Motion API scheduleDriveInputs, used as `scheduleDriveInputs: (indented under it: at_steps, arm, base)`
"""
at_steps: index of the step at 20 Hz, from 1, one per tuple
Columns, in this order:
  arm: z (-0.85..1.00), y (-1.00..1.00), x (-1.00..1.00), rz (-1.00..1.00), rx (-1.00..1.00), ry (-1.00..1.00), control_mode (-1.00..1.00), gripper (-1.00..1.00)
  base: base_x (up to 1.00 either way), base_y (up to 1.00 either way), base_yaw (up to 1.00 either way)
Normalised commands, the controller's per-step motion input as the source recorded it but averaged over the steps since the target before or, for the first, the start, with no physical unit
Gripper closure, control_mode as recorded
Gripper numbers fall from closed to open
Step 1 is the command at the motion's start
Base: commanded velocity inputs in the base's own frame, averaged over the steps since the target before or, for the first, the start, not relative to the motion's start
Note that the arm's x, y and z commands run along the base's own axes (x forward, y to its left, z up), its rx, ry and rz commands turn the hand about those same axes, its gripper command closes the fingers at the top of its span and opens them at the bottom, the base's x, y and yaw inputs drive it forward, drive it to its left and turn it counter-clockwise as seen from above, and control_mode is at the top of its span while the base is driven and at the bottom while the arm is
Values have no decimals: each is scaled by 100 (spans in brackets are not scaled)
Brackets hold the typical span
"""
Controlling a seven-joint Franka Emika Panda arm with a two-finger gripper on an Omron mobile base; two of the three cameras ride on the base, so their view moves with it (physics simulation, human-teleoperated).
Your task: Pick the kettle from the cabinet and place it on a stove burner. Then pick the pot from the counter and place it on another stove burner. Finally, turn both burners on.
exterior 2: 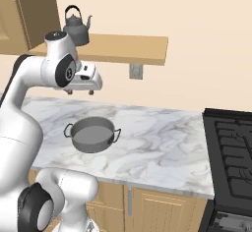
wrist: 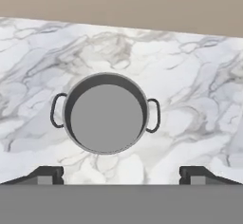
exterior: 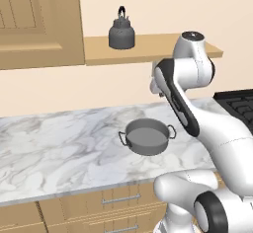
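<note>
Gripper: jaws spread wide, nothing between them. In the hand view the two dark finger tips sit far apart at the bottom, with bare marble in the gap. In the right base view the gripper hangs under the plank shelf, well above the counter, pointing down.

Landmark: the pot. All places are given relative to it.

Pot: upright on the counter, open side up, interior a flat grey, two loop handles out to either side. In the hand view it lies just beyond the finger tips, centred between them, not touched. In the left base view the pot sits about midway between the front and back edges of the counter; same in the right base view, pot on counter.

Kettle: above and behind the pot, upright on the shelf of the cabinet, well apart from the gripper. In the right base view the kettle has its spout turned toward the stove side and stands at the cabinet shelf's inner end.

Stove burners: to the pot's right, past the counter's end, black grates bare. Their corner also shows in the left base view.

Wall outlet: under the shelf, behind and right of the pot.

Drawers: below the counter front, under the pot.
</note>
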Motion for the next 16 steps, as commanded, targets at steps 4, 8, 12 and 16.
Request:
scheduleDriveInputs:
  at_steps: [4,8,12,16]
  arm:
    - [21,2,0,0,-10,-19,-100,-100]
    - [29,8,0,0,-7,-20,-100,-100]
    - [27,7,0,0,-2,-17,-100,-100]
    - [31,6,0,0,0,-21,-100,-100]
  base:
    - [0,0,0]
    - [0,0,0]
    - [0,0,0]
    - [0,0,0]
